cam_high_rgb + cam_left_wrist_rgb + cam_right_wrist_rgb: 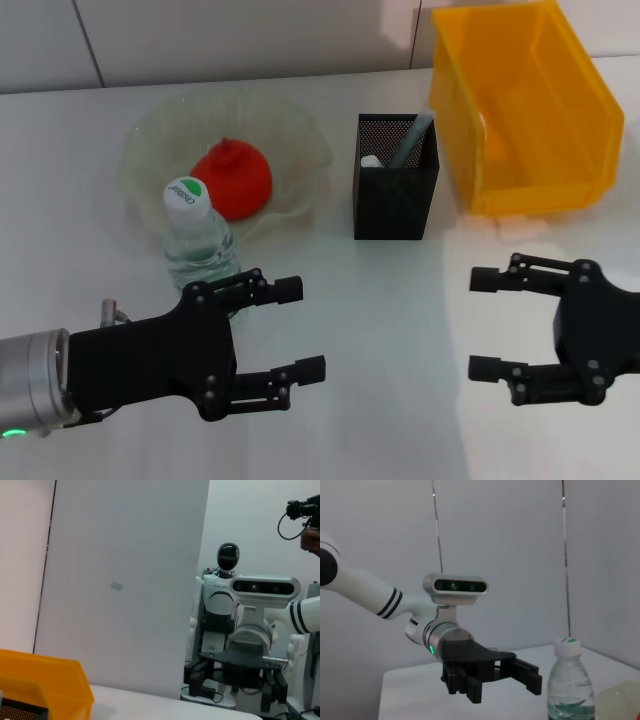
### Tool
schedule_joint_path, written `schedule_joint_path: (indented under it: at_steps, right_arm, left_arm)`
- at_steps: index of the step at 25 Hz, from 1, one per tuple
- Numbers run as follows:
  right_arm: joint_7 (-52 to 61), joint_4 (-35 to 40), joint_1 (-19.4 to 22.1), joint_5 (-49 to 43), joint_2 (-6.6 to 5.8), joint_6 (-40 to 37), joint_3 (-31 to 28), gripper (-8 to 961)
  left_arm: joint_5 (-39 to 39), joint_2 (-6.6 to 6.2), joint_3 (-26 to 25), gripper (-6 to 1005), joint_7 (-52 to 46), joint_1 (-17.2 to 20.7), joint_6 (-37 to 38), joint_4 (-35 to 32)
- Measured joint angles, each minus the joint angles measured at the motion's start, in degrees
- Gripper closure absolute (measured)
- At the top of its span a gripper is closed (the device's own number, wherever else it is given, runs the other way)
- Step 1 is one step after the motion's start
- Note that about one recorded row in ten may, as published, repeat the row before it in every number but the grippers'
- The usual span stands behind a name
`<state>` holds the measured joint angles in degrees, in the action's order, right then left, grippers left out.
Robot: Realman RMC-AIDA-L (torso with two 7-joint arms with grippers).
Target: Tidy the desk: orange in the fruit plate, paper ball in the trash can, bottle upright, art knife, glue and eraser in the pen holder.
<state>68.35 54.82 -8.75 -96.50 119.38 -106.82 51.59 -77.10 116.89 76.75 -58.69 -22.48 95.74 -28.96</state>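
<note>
Overall, the trash can (530, 110) stood at the upper right of the head view, nothing visible inside it. The fruit plate (150, 150) sat upper left of centre and held the orange (233, 178). Below the plate's near rim the bottle (198, 240) stood upright, cap on. The pen holder (396, 192) stood in the upper middle, between plate and trash can, containing a grey stick-like item (412, 139) and something small and white (371, 161). The left gripper (297, 330) hung at lower left, fingers spread wide, gripping nothing, just below the bottle. The right gripper (488, 325) hung at lower right, likewise spread wide and empty.
</note>
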Motion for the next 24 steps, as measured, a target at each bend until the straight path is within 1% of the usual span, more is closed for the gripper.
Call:
schedule_joint_path:
  at_steps: [1,7,13,24]
  right_arm:
    - [-0.2,-0.8,-0.7,-0.6,-0.01,0.2,0.0,269]
    - [-1.5,-4.4,-3.5,-2.2,-0.02,1.7,-0.2,147]
    - [-1.7,-5.5,-5.2,-2.3,0.02,3.4,-0.1,147]
    - [-1.8,-7.1,-7.6,-3.0,0.09,4.7,-0.1,147]
  left_arm:
    - [0.0,0.01,0.0,197,0.0,0.0,0.0,0.0]
    - [-0.1,-0.24,-0.3,197,-0.1,0.2,0.1,0.0]
    - [-0.1,-0.81,-1.7,197,-0.8,1.0,0.5,-0.1]
    - [-0.1,-0.97,-2.2,197,-0.8,1.4,0.9,-0.1]
